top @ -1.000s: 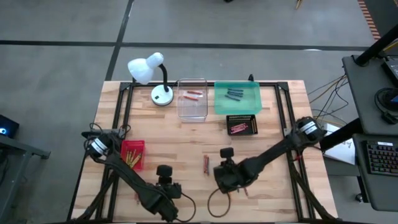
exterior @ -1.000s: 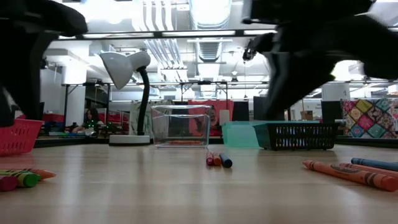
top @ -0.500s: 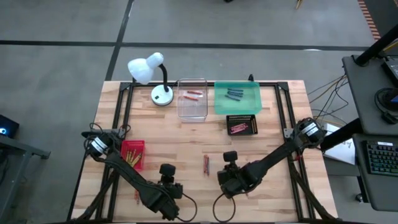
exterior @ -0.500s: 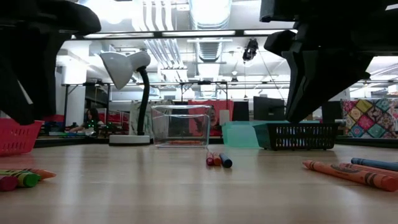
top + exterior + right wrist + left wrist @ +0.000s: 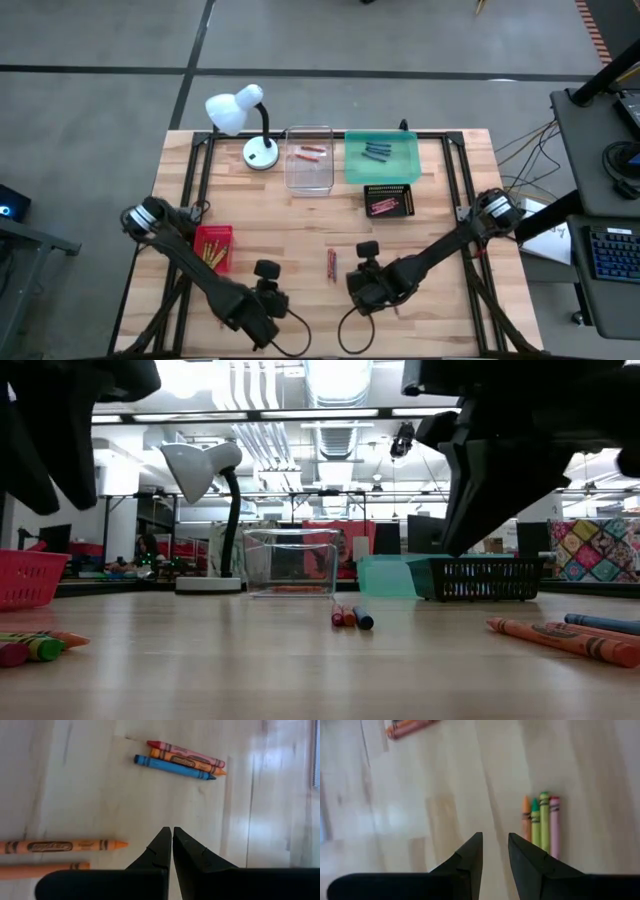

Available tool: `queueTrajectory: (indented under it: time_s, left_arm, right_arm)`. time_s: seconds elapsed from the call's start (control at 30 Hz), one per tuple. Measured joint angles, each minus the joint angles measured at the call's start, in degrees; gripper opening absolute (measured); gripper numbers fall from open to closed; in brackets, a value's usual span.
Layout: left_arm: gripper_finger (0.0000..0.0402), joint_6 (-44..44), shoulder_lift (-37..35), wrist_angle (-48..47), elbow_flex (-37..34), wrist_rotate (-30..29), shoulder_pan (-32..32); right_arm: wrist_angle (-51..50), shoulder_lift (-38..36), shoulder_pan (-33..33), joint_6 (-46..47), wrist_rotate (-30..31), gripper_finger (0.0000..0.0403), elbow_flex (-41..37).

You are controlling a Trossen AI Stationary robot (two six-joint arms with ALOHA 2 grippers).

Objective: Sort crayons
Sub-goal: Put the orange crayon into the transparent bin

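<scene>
1. Left gripper point(image 5: 495, 851): hovers above the table's point(image 5: 450, 225) front-left part, fingers a narrow gap apart, nothing between them. A row of four crayons point(image 5: 540, 822) (orange, green, yellow-green, pink) lies just beside its line.
2. Right gripper point(image 5: 172, 841): over the front centre, fingers pressed together, empty. Two orange crayons point(image 5: 60, 845) lie to one side; a red-orange-blue trio point(image 5: 180, 760) lies ahead, mid-table.
3. Sorted so far: crayons in the red tray point(image 5: 214, 247) at the left edge, the clear tray point(image 5: 308, 160), teal tray point(image 5: 381, 155) and black tray point(image 5: 389, 201) toward the back.
4. Step in hand, judged: pick one loose crayon. Advice: open wider, align the fingers across a single stick, descend on an outer one so its neighbours stay put.
5. Room: bare wood between the grippers and the trays; lamp point(image 5: 240, 115) at the back-left corner is well apart.
</scene>
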Motion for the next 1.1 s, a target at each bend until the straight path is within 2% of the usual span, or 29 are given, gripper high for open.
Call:
queueTrajectory:
  time_s: [0.17, 0.3, 0.77, 1.1]
  left_arm:
    - [0.0075, -2.7, -5.0, 11.9, -8.8, 0.2, 0.0]
    - [0.0075, -5.7, -6.0, 15.8, -13.2, 0.2, 0.0]
    - [0.0076, -6.2, -6.0, 21.1, -16.8, -0.2, 0.0]
    - [0.0076, -10.3, -6.0, 27.4, -20.7, 0.7, 0.0]
  right_arm:
    - [0.5, 0.0, -0.9, 1.0, 0.1, 0.0009, 0.0]
    - [1.9, 0.0, -1.6, 2.2, 0.0, 0.0009, 0.0]
    - [4.1, 0.0, -4.4, -0.4, 0.0, 0.0009, 0.1]
    - [4.3, 0.0, -4.9, -1.0, -1.4, 0.0009, 0.1]
